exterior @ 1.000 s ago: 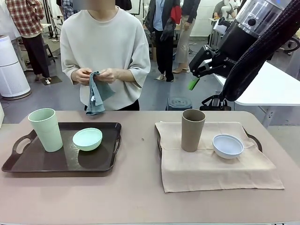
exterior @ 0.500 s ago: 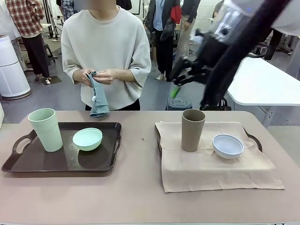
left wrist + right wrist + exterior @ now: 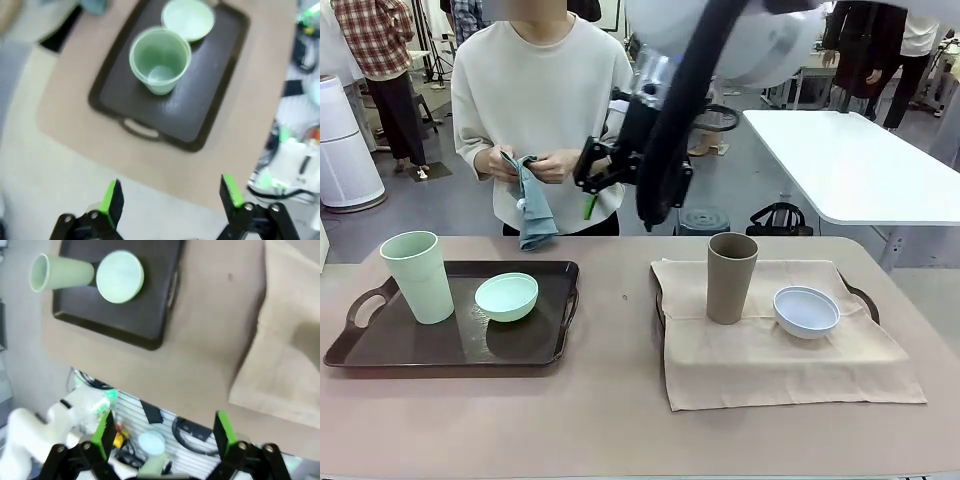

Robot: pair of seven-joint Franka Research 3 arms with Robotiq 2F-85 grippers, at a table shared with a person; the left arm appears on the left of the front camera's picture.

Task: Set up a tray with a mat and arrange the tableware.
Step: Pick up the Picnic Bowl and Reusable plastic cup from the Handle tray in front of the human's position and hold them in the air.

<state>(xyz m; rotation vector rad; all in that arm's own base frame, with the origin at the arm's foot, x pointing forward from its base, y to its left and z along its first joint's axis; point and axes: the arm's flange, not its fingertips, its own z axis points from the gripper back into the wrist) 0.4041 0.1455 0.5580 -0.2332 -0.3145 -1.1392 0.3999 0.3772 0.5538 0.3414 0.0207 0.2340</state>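
Right pincer and left pincer are hanging spread, while the dark left tray is holding the mint tumbler and mint bowl, and the mat over the right tray is carrying the tan tumbler and pale bowl.

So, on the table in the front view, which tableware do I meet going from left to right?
mint tumbler → mint bowl → tan tumbler → pale bowl

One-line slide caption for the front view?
Open right gripper near person's cloth; mint tumbler and mint bowl on bare tray, tan tumbler and pale bowl on beige mat.
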